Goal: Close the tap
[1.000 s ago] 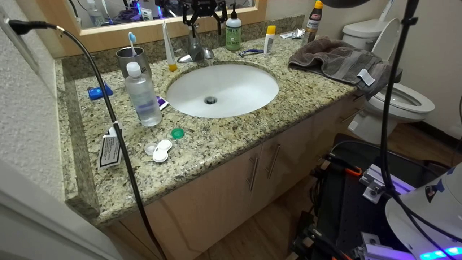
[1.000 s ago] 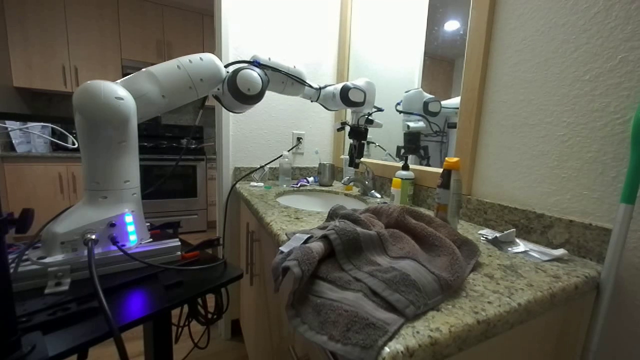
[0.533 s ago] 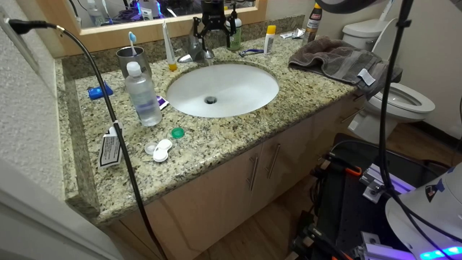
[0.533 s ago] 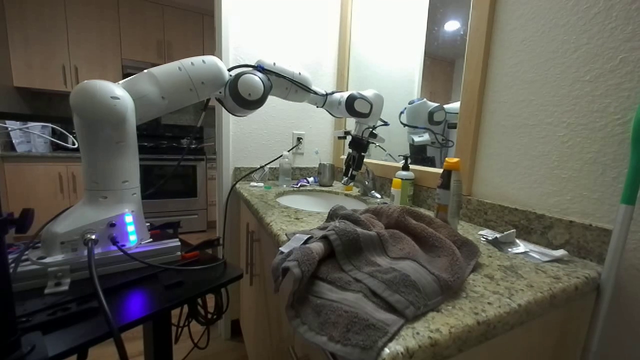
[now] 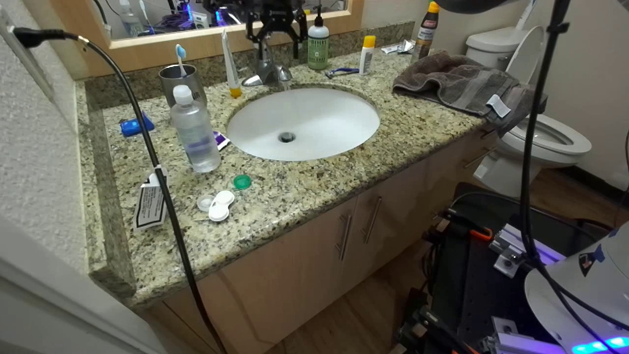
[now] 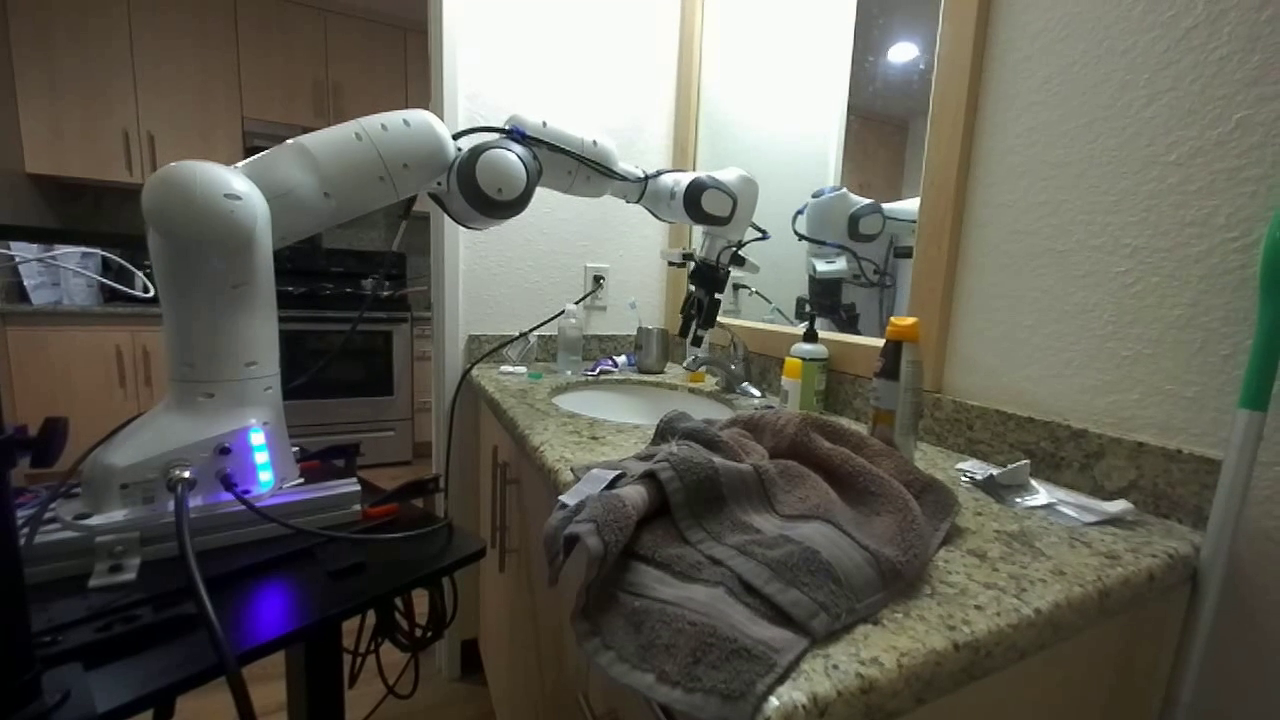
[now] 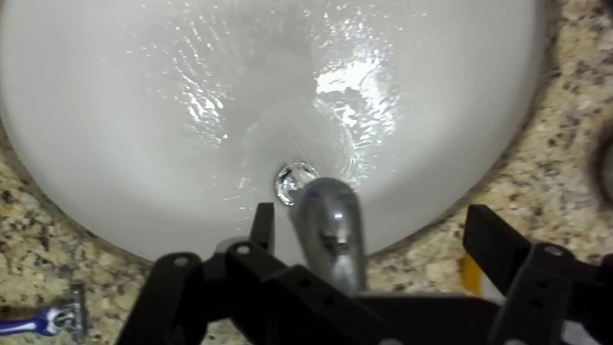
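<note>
Hanging fingertips-down at the top centre of the frame in an exterior view, the tool (image 5: 277, 50) hovers above the back of the counter (image 5: 304, 184), in front of the wooden mirror frame (image 5: 147, 55). The counter's front edge slants from lower left to middle right, and a strip of granite runs between it and the near rim of the white oval sink (image 5: 339, 118). A clear bottle (image 5: 196, 137) and a metal cup (image 5: 193, 81) stand by the sink's left end; a slim tube (image 5: 230, 64) on an orange cap stands just left of the tap (image 5: 268, 72). The green soap bottle (image 5: 318, 49) stands right of the tool, and a grey-brown towel (image 5: 452, 78) at upper right droops over the front edge.

Set at the sink's back rim, the tap lies below the tool in both exterior views. In the wrist view the jaws are spread wide, and the tap's rounded grey end shows at lower centre between them, nearer the finger at left, a gap on each side; their heights I cannot compare. Water (image 7: 354, 91) ripples around the drain (image 7: 292, 176).
</note>
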`<state>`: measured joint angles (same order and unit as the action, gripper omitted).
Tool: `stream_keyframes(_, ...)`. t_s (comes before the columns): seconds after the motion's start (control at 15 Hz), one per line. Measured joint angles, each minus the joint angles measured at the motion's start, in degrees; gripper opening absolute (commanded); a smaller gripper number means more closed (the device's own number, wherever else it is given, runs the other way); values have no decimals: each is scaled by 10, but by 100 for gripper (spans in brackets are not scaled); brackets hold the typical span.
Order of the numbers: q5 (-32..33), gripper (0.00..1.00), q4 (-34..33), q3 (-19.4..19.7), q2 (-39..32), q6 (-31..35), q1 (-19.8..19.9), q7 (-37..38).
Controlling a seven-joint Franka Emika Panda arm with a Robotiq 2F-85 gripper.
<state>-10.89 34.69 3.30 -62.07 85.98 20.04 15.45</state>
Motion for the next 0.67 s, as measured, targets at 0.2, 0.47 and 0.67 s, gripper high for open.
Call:
stream_keyframes(0.2,9,100,-11,1,21,17,-45,15)
stream_keyframes(0.47,21,100,-14,11,29,30,-54,20)
stream_keyframes(0.67,21,100,-14,12,28,28,-53,20)
